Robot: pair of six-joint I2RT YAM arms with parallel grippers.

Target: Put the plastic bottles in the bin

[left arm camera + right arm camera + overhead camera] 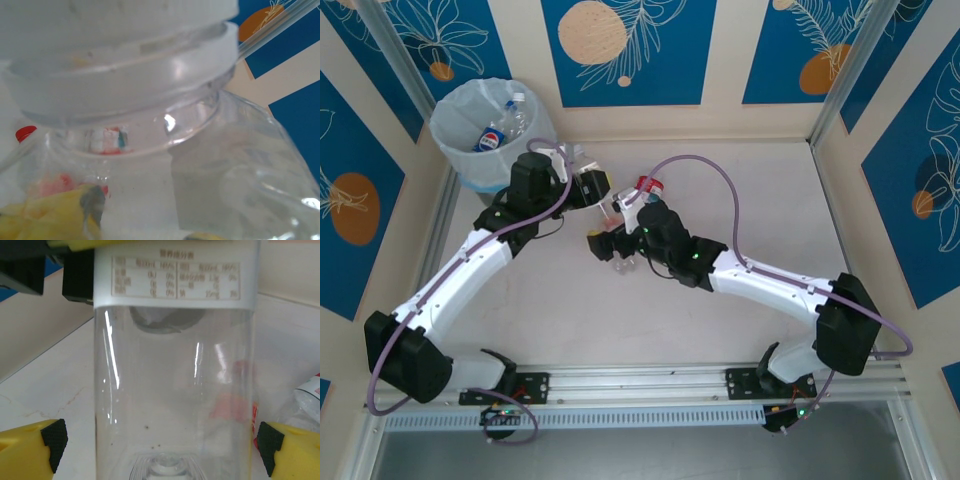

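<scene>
A clear plastic bottle with a white label hangs in mid-air between my two grippers. My left gripper is shut on its labelled end. Seen from the left wrist, the bottle is pressed up close. My right gripper is open around the bottle's lower part, with its yellow fingers standing off on either side. The grey bin with its white liner stands at the far left corner, just behind the left gripper. Inside it lie bottles, one with a blue Pepsi label.
A red-capped bottle lies on the table beside the right wrist, and it also appears crumpled at the right edge of the right wrist view. Walls close off the table at the back and on both sides.
</scene>
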